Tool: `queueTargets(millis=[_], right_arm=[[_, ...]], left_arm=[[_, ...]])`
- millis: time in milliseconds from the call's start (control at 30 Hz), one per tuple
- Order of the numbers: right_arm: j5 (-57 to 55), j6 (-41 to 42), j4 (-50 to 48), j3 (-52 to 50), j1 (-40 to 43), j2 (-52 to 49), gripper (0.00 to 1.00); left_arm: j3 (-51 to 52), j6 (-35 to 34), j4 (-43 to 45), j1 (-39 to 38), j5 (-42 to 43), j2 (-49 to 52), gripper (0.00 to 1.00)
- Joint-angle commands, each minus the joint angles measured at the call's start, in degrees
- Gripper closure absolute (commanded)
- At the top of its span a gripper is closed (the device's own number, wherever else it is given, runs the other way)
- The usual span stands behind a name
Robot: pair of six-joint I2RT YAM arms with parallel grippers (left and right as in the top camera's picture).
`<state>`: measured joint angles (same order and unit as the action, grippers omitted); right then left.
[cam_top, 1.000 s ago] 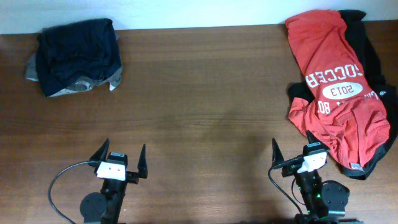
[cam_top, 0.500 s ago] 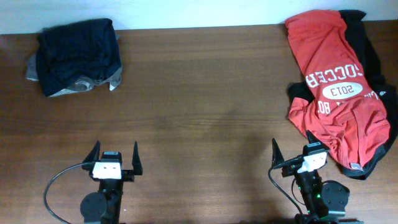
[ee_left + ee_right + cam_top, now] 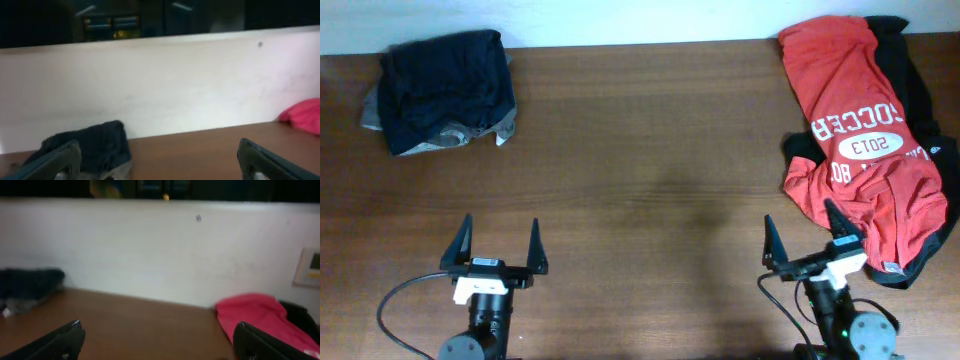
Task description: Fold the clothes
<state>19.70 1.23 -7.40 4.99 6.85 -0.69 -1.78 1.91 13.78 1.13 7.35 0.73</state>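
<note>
The red-orange T-shirt (image 3: 860, 130) with white lettering and a "2013" oval lies crumpled at the table's right side, on top of a black garment (image 3: 918, 90). It also shows in the right wrist view (image 3: 260, 317) and at the edge of the left wrist view (image 3: 305, 115). My right gripper (image 3: 803, 238) is open and empty at the front right, its right finger close to the shirt's lower edge. My left gripper (image 3: 500, 243) is open and empty at the front left, far from the shirt.
A dark navy folded pile (image 3: 442, 88) lies at the back left, and it also shows in the left wrist view (image 3: 90, 145) and the right wrist view (image 3: 27, 282). A white wall (image 3: 160, 255) runs along the table's far edge.
Both grippers have risen and tilted up; the left gripper has opened wider. The clothes have not moved.
</note>
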Motion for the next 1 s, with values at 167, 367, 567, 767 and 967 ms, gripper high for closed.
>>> queueTargets(millis=[167, 367, 567, 767, 967], right_arm=[[1.09, -1.66, 11.58, 19.10, -0.46, -5.27, 0.01], [1.09, -1.97, 24.87, 35.60, -0.46, -17.33, 0.01], [1.07, -2.51, 38.84, 50.99, -0.46, -34.16, 0.01], [1.09, -2.51, 51.49, 62.90, -0.46, -54.21, 0.01], [1.20, -2.45, 55.30, 68.67, -0.46, -72.89, 0.01]], left_arm=[[-13.64, -2.34, -8.61, -0.26, 3.28, 9.25, 0.01], [-31.17, -2.34, -19.19, -0.28, 6.95, 27.89, 0.01], [-53.72, -1.18, -36.41, -0.28, 13.66, 50.36, 0.01], [-76.04, 4.11, -57.72, -0.28, 15.85, 73.07, 0.01], [-82.47, 4.42, -62.20, -0.28, 15.80, 90.25, 0.01]])
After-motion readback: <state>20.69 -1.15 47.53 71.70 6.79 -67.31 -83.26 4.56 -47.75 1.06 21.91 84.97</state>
